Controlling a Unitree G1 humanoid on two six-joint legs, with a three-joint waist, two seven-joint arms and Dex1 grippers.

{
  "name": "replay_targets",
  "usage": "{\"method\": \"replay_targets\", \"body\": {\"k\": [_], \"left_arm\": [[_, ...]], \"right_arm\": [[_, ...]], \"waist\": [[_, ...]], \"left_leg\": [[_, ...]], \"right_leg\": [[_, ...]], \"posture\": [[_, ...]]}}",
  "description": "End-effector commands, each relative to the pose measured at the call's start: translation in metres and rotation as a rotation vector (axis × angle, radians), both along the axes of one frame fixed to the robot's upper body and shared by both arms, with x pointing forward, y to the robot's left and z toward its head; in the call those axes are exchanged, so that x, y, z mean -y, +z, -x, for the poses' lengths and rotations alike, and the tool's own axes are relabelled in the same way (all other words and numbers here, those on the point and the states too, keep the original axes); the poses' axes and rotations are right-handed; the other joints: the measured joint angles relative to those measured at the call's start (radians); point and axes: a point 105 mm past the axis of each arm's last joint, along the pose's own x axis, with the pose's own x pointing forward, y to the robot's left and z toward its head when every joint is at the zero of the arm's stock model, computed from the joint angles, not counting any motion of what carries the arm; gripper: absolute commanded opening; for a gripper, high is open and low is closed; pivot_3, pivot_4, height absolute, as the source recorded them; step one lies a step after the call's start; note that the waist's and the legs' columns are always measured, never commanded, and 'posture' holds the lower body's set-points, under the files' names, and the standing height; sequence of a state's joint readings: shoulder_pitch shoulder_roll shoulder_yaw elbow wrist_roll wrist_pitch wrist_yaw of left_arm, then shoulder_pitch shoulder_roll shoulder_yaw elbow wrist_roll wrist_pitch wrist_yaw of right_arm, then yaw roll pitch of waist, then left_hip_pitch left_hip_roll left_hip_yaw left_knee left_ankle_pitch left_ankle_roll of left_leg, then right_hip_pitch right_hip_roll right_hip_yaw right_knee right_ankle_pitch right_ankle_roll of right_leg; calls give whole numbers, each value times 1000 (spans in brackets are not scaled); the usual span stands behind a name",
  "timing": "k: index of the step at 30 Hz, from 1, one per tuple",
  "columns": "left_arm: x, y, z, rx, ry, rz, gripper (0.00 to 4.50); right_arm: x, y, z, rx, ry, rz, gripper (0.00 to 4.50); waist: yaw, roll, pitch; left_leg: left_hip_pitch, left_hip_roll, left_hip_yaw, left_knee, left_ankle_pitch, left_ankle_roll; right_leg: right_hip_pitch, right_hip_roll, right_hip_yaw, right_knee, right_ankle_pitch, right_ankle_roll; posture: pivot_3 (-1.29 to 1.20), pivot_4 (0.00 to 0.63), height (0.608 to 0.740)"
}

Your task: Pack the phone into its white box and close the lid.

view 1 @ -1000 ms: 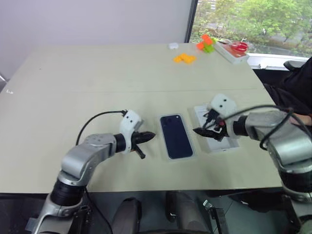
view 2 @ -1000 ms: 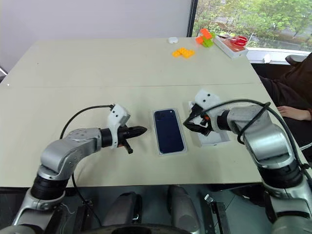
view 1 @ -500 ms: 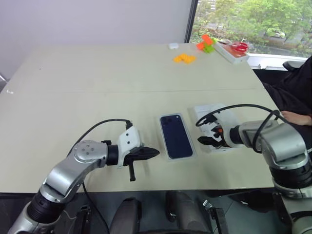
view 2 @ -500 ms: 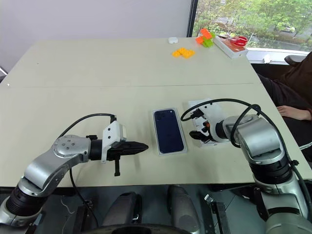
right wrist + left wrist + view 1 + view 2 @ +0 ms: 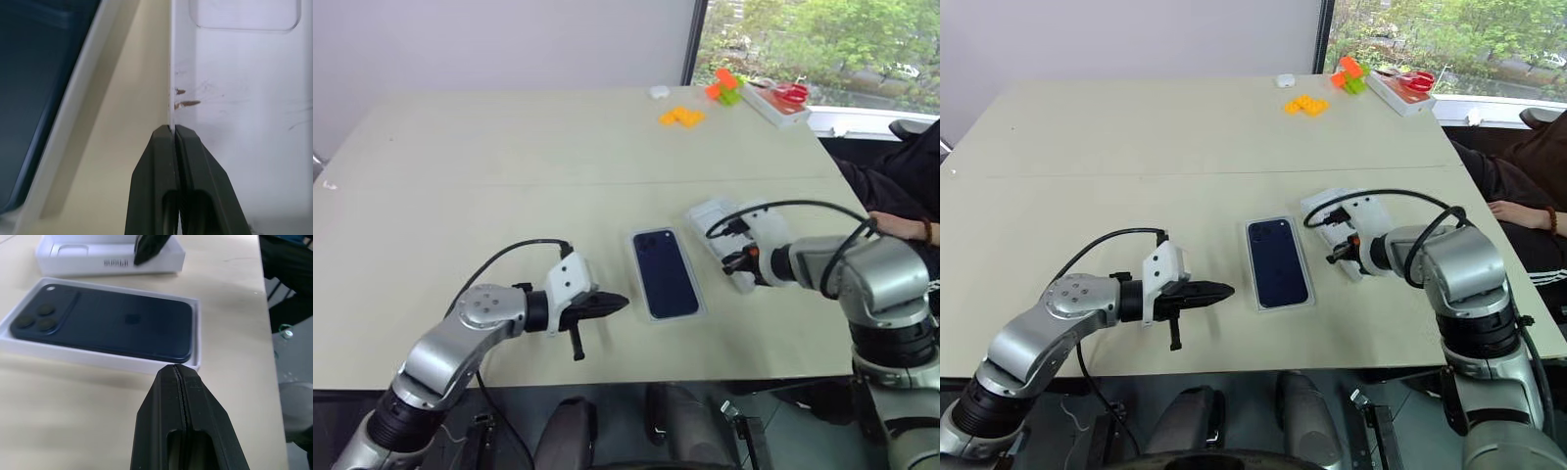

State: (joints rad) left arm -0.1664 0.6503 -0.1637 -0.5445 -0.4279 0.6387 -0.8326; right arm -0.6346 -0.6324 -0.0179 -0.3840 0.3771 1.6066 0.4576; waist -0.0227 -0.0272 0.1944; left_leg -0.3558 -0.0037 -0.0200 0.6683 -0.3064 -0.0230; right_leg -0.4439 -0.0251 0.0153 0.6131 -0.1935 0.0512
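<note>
On beige table (image 5: 509, 166) | white box (image 5: 695, 311) holds phone (image 5: 664, 271) | window (image 5: 822, 39) behind

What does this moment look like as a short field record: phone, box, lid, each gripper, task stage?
phone: lies camera side up inside the box
box: open, on the table between the grippers
lid: beside the box on the robot's right, inner face up, skewed relative to the box
right gripper: shut on the lid's side wall nearest the box
left gripper: shut, holding nothing, pointing at the box from its left, not touching
task stage: phone packed, lid not yet on
</note>
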Motion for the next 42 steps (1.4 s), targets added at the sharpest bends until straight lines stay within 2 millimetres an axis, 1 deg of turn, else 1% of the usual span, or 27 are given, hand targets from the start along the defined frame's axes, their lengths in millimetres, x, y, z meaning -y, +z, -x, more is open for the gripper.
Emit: {"method": "replay_targets", "body": {"k": [1,2,4,5,7,10,12,15,16,18,19,21,23,25,26,27,30,32,33,34,36,38,42], "left_arm": [[-18,11,-13,45,111,49,0],[-27,13,-19,46,164,61,0],[-42,15,-30,56,252,70,0],[-49,16,-34,65,287,71,0],[-62,19,-41,82,343,74,0],[-86,24,-52,115,438,52,0],[-93,25,-55,124,455,41,0],[-99,26,-56,135,472,33,0],[-100,27,-56,137,473,34,0],[-99,27,-56,138,472,37,0],[-98,27,-56,138,470,38,0],[-91,25,-54,136,455,41,0],[-86,23,-53,133,445,45,0],[-83,22,-53,129,442,49,0],[-81,22,-53,124,436,52,0],[-74,20,-53,116,419,62,0],[-58,16,-53,103,378,79,0],[-52,16,-54,99,368,89,0],[-46,15,-55,101,359,95,0],[-43,15,-56,103,354,98,0],[-29,16,-60,85,339,139,0],[-15,18,-59,83,302,156,0],[18,21,-51,65,200,192,0]], "right_arm": [[-26,60,1,227,132,-209,24],[-39,67,9,235,211,-304,24],[-62,73,27,221,357,-440,24],[-73,74,35,213,421,-494,24],[-91,71,46,179,501,-604,24],[-136,58,50,30,521,-909,24],[-150,54,52,-36,504,-997,24],[-167,37,53,-186,419,-1115,24],[-171,34,55,-231,399,-1153,24],[-169,31,54,-332,296,-1222,24],[-167,28,52,-380,239,-1230,24],[-162,9,47,-447,96,-1189,24],[-159,1,46,-461,18,-1161,24],[-159,1,47,-452,1,-1162,24],[-158,3,47,-445,-4,-1165,594],[-155,6,46,-425,-11,-1168,876],[-146,18,41,-351,0,-1163,2416],[-142,24,38,-320,13,-1157,3508],[-134,28,35,-287,32,-1121,3954],[-129,30,33,-266,46,-1094,3954],[-106,37,24,-197,54,-969,3954],[-88,43,15,-161,37,-911,3954],[-65,51,0,-76,4,-826,3954]], "waist": [[1,0,0],[3,0,0],[5,0,0],[5,0,0],[5,0,0],[-1,0,0],[-7,1,0],[-3,1,0],[-1,0,0],[-1,1,0],[-2,2,0],[-7,1,0],[-12,1,0],[-18,1,0],[-20,1,0],[-22,1,0],[-21,1,0],[-21,1,0],[-21,1,0],[-21,1,0],[-16,2,1],[-13,1,0],[-17,1,0]], "left_leg": [[0,0,0,0,0,0],[0,1,-1,0,0,0],[0,2,-2,-1,0,0],[0,3,-3,-1,0,0],[0,3,-4,-1,0,0],[0,4,-3,-1,0,0],[0,5,-3,-1,0,0],[0,4,-3,-1,0,0],[-1,3,-3,-1,0,0],[-2,2,-3,-1,0,0],[-2,2,-3,-1,-1,1],[-4,0,0,-1,-1,2],[-3,0,0,-1,-1,2],[-3,1,0,-1,-1,2],[-3,1,-1,-1,-1,2],[-2,2,-1,-1,-1,2],[-2,3,-1,-1,-1,2],[-2,3,-1,-1,-1,2],[-1,3,-1,-1,-1,2],[-1,3,-1,-1,-1,2],[-1,3,-1,-1,-1,2],[-2,1,0,-1,-1,2],[-3,2,2,-1,-4,7]], "right_leg": [[0,0,0,0,0,1],[0,1,-1,0,1,2],[0,2,-2,0,2,3],[0,3,-3,0,2,3],[0,3,-3,0,2,3],[0,2,-2,1,3,2],[-1,2,-1,1,3,1],[0,-1,-2,1,5,-2],[0,-1,-2,0,5,-3],[0,-3,-2,-1,5,-2],[0,-4,-1,-2,5,-2],[-2,-5,0,-1,4,-1],[-1,-5,0,-2,4,0],[-1,-4,1,-2,2,3],[-1,-4,1,-2,1,4],[-1,-3,1,-1,1,4],[-1,-1,1,-1,1,4],[-1,-1,0,-1,1,4],[-1,-1,1,-1,1,4],[-1,-1,1,-1,1,4],[0,-1,0,-1,0,3],[0,-2,0,-1,0,2],[0,-2,2,-3,0,6]], "posture": [[0,150,740],[0,150,740],[0,150,740],[0,150,740],[0,150,740],[0,150,740],[0,150,740],[0,150,740],[0,150,740],[0,150,740],[0,150,740],[0,150,740],[0,150,740],[0,150,740],[0,150,740],[0,150,740],[0,150,740],[0,150,740],[0,150,740],[0,150,740],[0,150,740],[0,150,740],[0,150,740]]}}
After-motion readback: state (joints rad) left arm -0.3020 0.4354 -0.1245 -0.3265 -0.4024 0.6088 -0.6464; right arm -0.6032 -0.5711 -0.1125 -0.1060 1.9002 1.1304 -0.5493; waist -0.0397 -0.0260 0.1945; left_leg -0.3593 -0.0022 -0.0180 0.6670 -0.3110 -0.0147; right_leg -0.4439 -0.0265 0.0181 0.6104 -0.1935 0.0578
